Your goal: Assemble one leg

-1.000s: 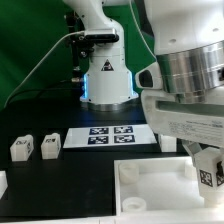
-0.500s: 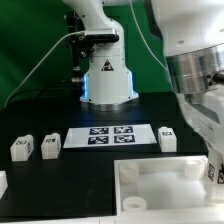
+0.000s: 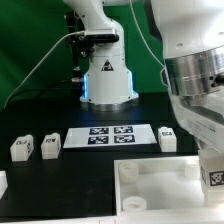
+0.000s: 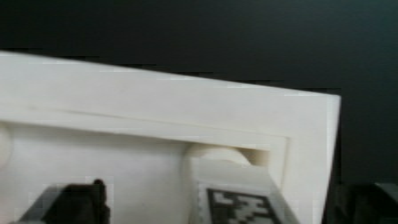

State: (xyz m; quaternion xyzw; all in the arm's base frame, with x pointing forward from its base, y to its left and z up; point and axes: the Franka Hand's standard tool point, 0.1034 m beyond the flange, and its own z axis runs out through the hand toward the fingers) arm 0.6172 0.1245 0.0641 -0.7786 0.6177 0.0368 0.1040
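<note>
A white leg with a black-and-white tag (image 4: 240, 200) stands in a round corner socket of the white rimmed panel (image 4: 125, 110). My gripper (image 4: 222, 205) straddles it, with dark fingers (image 4: 71, 200) on either side and a gap showing between each finger and the leg, so it looks open. In the exterior view the gripper (image 3: 211, 172) hangs over the panel's (image 3: 150, 185) right corner, and the leg's tag (image 3: 213, 179) shows beneath it.
Two more legs (image 3: 22, 149) (image 3: 50, 145) lie at the exterior view's left, and another (image 3: 167, 138) by the marker board (image 3: 108, 136). A small white part (image 3: 2, 183) sits at the left edge. The robot base (image 3: 108, 80) stands behind.
The gripper shifted toward the exterior view's right over the panel's corner, and the tagged leg beneath it now sits slightly lower and further right. The loose legs have not moved.
</note>
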